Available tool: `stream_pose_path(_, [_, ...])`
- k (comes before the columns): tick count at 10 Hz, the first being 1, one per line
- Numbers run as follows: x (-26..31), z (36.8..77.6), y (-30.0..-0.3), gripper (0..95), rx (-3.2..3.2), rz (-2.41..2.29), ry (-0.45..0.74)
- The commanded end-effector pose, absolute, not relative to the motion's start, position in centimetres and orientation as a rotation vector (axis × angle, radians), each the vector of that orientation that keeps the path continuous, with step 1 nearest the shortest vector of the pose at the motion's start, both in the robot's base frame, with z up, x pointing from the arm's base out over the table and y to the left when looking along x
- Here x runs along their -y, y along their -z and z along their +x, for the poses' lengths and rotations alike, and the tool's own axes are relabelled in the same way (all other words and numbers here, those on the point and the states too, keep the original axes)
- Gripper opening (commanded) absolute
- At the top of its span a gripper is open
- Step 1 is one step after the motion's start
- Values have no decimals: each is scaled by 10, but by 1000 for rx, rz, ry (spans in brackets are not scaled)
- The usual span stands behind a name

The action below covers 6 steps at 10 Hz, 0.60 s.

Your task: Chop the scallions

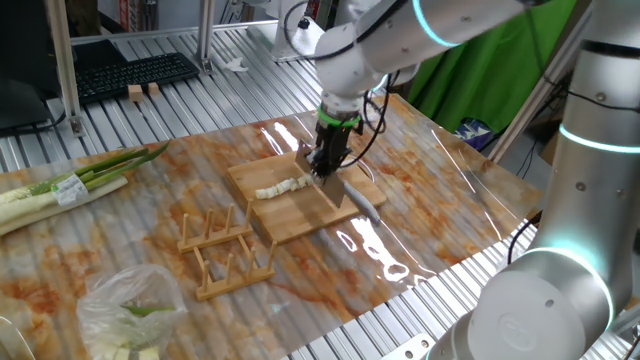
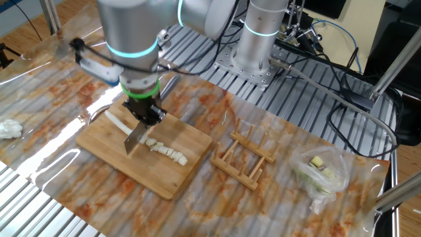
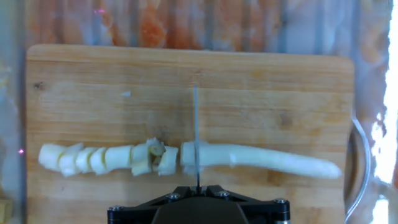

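A pale scallion (image 3: pixel 267 160) lies lengthwise on the wooden board (image 3: pixel 249 81). Its left part is cut into several stubby segments (image 3: pixel 99 160), and a long uncut length runs to the right. My gripper (image 3: pixel 198 188) is shut on a knife (image 3: pixel 196 124), whose blade shows edge-on and stands down across the stalk just right of the cut pieces. In one fixed view the gripper (image 1: pixel 328 162) hangs over the scallion (image 1: pixel 280 187) on the board (image 1: pixel 300 215). From the other side the knife (image 2: pixel 135 139) slants down from the gripper (image 2: pixel 148 113) between the long stalk (image 2: pixel 118 122) and the segments (image 2: pixel 166 151).
A wooden slotted rack (image 1: pixel 225 250) stands beside the board. A long green-and-white bundle with a label (image 1: pixel 70 185) lies at the far left. A clear plastic bag of green bits (image 1: pixel 130 310) sits at the front. The arm's base (image 2: pixel 260 33) rises behind the board.
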State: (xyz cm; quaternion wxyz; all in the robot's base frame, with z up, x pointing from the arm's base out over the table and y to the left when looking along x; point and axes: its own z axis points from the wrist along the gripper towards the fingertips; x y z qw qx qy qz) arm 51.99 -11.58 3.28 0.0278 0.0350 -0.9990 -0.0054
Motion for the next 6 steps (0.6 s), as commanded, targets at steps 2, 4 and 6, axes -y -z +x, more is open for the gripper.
stream_pose_path(2, [118, 520, -29, 0, 3048, 86, 18])
stream_pose_path(4, [118, 517, -48, 0, 3042, 71, 9])
stream_pose_path(6, [121, 513, -59, 0, 3043, 57, -3])
